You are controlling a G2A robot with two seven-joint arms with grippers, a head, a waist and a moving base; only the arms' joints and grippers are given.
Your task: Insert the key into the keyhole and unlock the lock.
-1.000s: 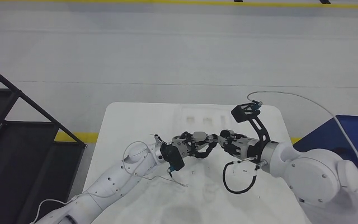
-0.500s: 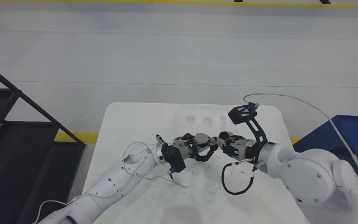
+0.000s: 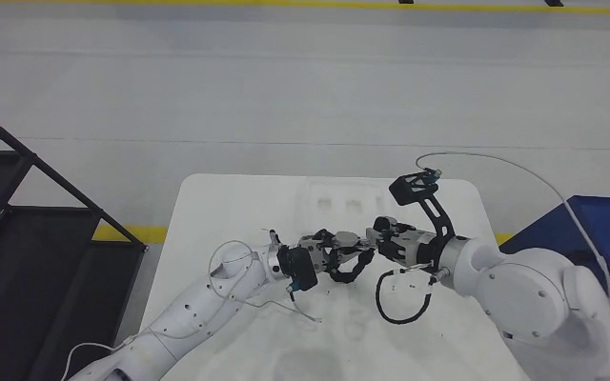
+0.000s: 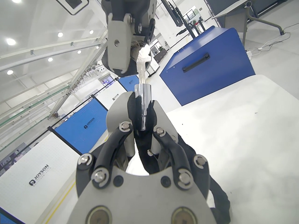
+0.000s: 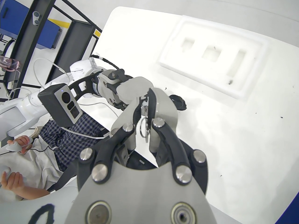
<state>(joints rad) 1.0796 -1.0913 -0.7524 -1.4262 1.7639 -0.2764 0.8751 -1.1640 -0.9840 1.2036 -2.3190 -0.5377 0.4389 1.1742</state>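
A chrome lock cylinder (image 4: 143,103) with a black cable (image 4: 201,173) sits between the fingers of my left gripper (image 4: 140,102), which is shut on it above the white table. My right gripper (image 4: 136,54) faces it and is just opening around the silver key (image 4: 143,64). The key's blade enters the end of the lock. In the right wrist view the key (image 5: 145,111) and its ring (image 5: 143,127) sit inside my right gripper (image 5: 146,99). From above, the left gripper (image 3: 320,247) and right gripper (image 3: 356,247) meet tip to tip, with the cable (image 3: 349,270) looping below.
A white foam tray (image 3: 353,202) with several recesses lies on the table (image 3: 219,219) beyond the grippers. A black rack (image 3: 38,257) stands off the table's left side and a blue cabinet (image 3: 572,229) off its right. A person sits beside the left arm.
Both grippers have stayed joined at the lock. The right wrist has shifted slightly left, and the black cable loop hangs a little lower.
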